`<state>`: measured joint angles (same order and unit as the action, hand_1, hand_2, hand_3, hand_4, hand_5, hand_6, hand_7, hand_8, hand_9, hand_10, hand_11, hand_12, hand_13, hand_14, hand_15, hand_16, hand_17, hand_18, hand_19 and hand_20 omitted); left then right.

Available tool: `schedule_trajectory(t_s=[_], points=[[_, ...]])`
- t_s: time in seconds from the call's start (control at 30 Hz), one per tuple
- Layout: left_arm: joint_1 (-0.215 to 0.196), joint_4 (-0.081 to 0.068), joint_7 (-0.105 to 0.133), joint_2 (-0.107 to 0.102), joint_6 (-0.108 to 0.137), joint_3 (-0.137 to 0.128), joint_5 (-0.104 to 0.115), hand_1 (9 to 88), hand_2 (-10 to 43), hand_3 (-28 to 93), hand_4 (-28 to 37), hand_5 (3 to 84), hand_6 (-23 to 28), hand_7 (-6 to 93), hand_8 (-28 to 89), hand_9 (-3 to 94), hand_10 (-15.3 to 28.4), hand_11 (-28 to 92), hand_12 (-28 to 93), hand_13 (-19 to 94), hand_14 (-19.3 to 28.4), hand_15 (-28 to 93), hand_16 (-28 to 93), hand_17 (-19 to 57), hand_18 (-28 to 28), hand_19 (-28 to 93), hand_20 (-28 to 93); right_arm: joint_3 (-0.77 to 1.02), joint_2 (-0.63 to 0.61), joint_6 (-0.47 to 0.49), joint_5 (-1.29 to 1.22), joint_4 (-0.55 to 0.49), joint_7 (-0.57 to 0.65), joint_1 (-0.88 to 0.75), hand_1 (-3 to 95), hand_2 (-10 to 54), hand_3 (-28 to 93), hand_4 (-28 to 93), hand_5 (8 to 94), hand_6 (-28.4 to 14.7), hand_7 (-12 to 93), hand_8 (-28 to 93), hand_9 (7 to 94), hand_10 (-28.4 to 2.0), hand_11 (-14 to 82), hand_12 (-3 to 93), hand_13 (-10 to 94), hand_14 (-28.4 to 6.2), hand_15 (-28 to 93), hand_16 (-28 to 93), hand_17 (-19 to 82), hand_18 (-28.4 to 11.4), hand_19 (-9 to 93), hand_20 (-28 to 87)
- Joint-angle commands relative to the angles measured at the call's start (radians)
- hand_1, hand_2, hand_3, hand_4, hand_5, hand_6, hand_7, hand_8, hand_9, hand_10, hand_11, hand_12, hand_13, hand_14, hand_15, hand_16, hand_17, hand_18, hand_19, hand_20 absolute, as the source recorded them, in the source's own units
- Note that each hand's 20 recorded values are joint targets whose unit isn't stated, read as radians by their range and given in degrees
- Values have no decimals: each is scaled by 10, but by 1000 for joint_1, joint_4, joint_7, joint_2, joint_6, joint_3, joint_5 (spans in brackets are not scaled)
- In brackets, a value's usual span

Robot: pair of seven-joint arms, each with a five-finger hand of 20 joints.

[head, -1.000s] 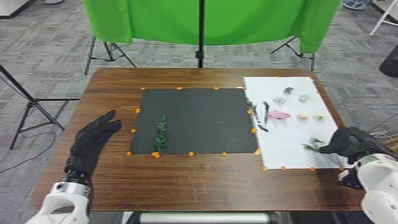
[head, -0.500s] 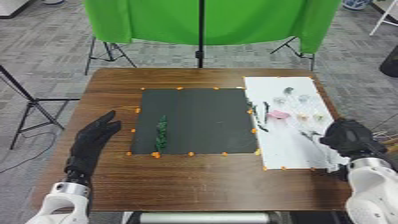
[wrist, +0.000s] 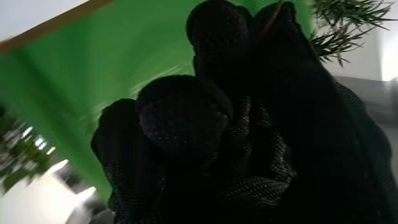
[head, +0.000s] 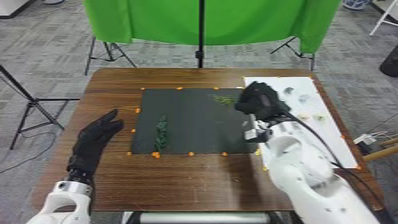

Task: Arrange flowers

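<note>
While feathery green sprig [head: 224, 100] is gripped in black-gloved right robot hand [head: 257, 102], placing step assumed. Should be lowered onto flat black sheet [head: 202, 131] next.

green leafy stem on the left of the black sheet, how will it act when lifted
The leafy stem is slim, so probably light for its length. It lies nearly straight, suggesting some stiffness. Leaves along it should discourage rolling on the black sheet.

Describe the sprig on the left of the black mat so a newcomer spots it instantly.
On the brown table, find the black mat edged with orange dots. The long sprig lies along its left side. It is narrow and dark green; the wispy sprig in the right hand is yellower.
</note>
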<state>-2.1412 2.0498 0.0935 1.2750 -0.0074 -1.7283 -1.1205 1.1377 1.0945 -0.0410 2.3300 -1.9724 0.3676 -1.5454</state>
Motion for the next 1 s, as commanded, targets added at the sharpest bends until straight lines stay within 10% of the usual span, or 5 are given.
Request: schedule_trajectory(t_s=[0.03, 0.8, 0.87, 0.93, 1.0], points=[[-7, -8, -8, 4, -11, 7, -4, 198, -29, 655, -240, 431, 26, 50, -49, 442, 126, 129, 151, 337, 153, 95, 56, 43, 133, 30, 213, -160, 152, 73, 28, 114, -30, 106, 615, -95, 522, -159, 822, 6, 225, 155, 921, -89, 213, 369, 916, -20, 573, 316, 651, -107, 932, 549], [11, -18, -25, 0, -37, 13, -4, 204, -26, 643, -239, 436, 26, 53, -43, 456, 130, 129, 164, 341, 159, 97, 60, 40, 136, 35, 209, -240, 237, 114, 75, 246, -46, 114, 625, -95, 258, 20, 798, -2, 227, 144, 881, -107, 325, 237, 912, -20, 569, 312, 653, -102, 932, 540], [10, -17, -25, 0, -41, 14, -5, 203, -26, 644, -240, 439, 27, 54, -44, 461, 131, 128, 165, 342, 161, 97, 61, 40, 136, 35, 209, -239, 235, 110, 76, 242, -48, 112, 740, -95, -105, 278, 795, -3, 227, 140, 879, -107, 329, 233, 911, -22, 571, 309, 653, -101, 932, 539], [7, -17, -27, 1, -42, 12, -5, 204, -27, 644, -241, 439, 26, 54, -44, 462, 131, 127, 167, 343, 161, 97, 61, 39, 136, 35, 209, -234, 236, 111, 72, 242, -51, 112, 757, -95, -180, 330, 790, -5, 222, 137, 879, -108, 329, 232, 910, -22, 570, 309, 653, -102, 932, 539], [5, -16, -28, 1, -42, 11, -4, 204, -27, 645, -241, 439, 26, 54, -44, 462, 131, 126, 167, 343, 160, 97, 61, 39, 136, 35, 209, -230, 235, 108, 71, 239, -53, 109, 633, -95, 137, 113, 783, -7, 216, 127, 879, -106, 331, 232, 910, -22, 570, 308, 653, -102, 932, 536]])
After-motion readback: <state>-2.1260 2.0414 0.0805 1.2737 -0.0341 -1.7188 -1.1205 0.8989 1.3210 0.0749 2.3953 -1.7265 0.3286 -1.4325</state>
